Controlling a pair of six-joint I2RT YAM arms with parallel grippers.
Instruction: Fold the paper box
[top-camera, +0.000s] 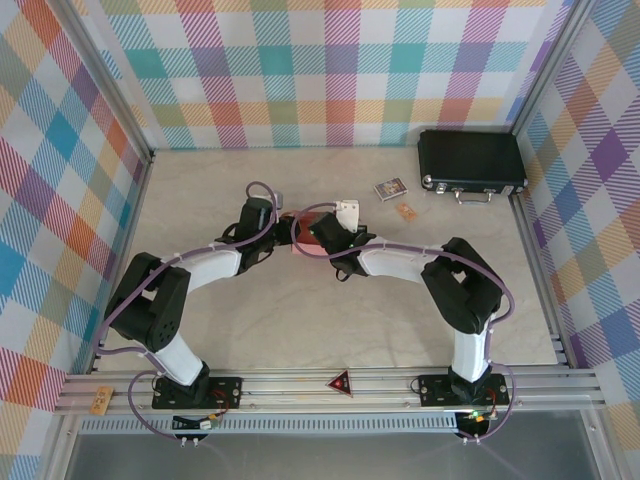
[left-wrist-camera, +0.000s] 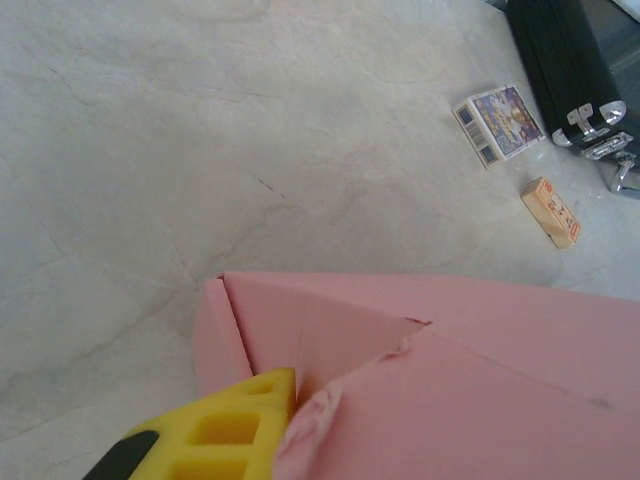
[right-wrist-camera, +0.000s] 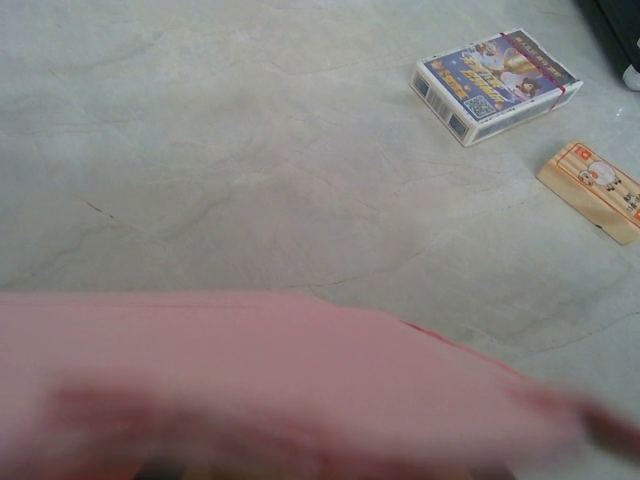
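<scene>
- Plaid walls surround a pale, marble-look counter (top-camera: 300, 330). Top view: paper box (top-camera: 309, 236) sits mid-counter betw. left end effector (top-camera: 284, 226) & right end effector (top-camera: 324, 238), both right at it. Black case (top-camera: 470, 165), card pack (top-camera: 390, 188) & small orange packet (top-camera: 405, 210) lie to the right, close together.
- Left wrist: yellow finger (left-wrist-camera: 235, 430) presses a crumpled, slightly torn flap edge. Left end effector is part open at the box wall; 2nd finger hidden.
- Right wrist: blurred pink card across the bottom, v. close to lens. Right end effector fully closed; can't tell if it pinches card.
- Handling, my read: light, thin, floppy, tears easily. Grip gently near creases, not the torn edge.
</scene>
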